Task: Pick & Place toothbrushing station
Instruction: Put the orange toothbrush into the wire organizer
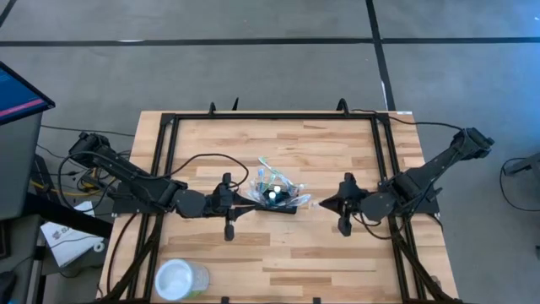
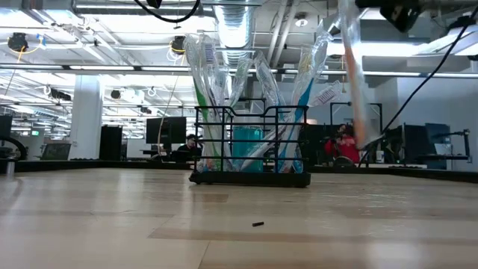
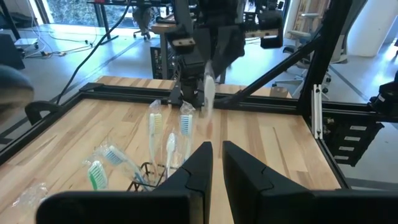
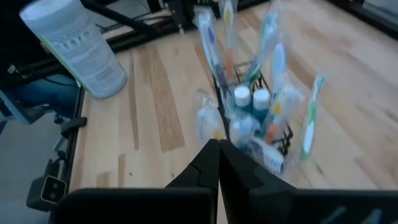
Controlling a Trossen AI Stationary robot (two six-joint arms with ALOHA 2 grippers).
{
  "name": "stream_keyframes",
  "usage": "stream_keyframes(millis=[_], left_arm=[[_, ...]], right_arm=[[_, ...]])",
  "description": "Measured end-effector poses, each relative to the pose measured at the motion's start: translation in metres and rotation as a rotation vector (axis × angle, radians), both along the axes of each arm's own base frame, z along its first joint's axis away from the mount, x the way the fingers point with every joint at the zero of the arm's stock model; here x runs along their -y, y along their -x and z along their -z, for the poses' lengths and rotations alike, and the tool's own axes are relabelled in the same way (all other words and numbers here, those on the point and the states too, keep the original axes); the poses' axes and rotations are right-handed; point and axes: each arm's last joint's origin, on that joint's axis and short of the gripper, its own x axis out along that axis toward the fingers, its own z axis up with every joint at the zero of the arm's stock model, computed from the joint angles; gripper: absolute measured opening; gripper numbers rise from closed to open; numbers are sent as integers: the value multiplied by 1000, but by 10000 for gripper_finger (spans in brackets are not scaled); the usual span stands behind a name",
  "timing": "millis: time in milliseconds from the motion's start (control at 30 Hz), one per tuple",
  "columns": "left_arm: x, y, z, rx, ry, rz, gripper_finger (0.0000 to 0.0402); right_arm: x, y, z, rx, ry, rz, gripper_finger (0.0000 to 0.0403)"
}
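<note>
Left jaws [image 1: 250, 200]: nearly together with a narrow slit between, no object seen clamped; tips just at 9 o'clock of the wire-mesh caddy [image 1: 277, 198], contact cannot be told.
Right jaws [image 1: 320, 203]: closed together, holding a wrapped toothbrush; tips near 3 o'clock of the caddy, apart from it.
Wire-mesh caddy: black, upright near the middle of the table [image 1: 278, 253], between the two jaws, stuffed with wrapped toothbrushes [image 1: 268, 174] splaying outward.
Open room: bare boards at 12 o'clock and 6 o'clock of the caddy; black frame rails [image 1: 274, 117] run along the table's far and side edges.
White round canister: at 7 o'clock, near the front edge, well apart from the caddy.
Views: right wrist and high views show small white-capped tubes [image 4: 249, 98] inside the caddy; low view alone shows a small dark speck [image 2: 258, 223] on the boards and seated people [image 2: 340, 144] in the room behind.
</note>
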Motion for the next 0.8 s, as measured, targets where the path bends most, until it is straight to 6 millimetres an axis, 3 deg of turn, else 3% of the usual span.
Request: stream_keyframes(millis=[367, 800], left_arm=[[0, 0, -1, 7, 4, 0, 30], [0, 0, -2, 20, 4, 0, 30]], right_arm=[[-1, -2, -18, 44, 41, -20, 0], [-1, -3, -74, 187, 127, -98, 0]])
